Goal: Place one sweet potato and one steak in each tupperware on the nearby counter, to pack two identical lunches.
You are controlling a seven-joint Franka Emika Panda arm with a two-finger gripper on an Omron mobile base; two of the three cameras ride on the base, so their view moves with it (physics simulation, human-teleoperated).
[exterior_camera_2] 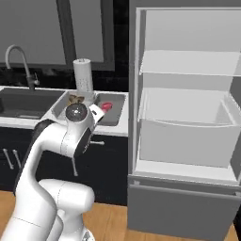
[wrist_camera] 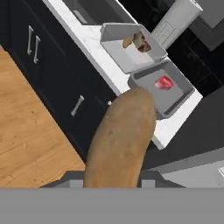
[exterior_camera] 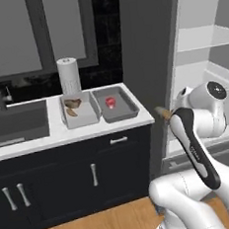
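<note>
1. Your gripper (wrist_camera: 114, 181) was clamped on the second sweet potato (wrist_camera: 120, 140), short of the counter (exterior_camera: 88, 129); stiff, tapered, so mid-body suited.
2. Darker tupperware (exterior_camera: 116, 105) held only red steak (exterior_camera: 110, 102); it looked light.

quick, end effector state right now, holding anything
End effector: closed on a sweet potato, held in the air short of the counter.

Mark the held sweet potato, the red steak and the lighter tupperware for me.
held sweet potato (wrist_camera: 120, 140): hand view, middle of its body, in the gripper.
red steak (exterior_camera: 110, 102): left base view, its top, inside the darker tray.
lighter tupperware (exterior_camera: 82, 119): left base view, its near wall.
</note>
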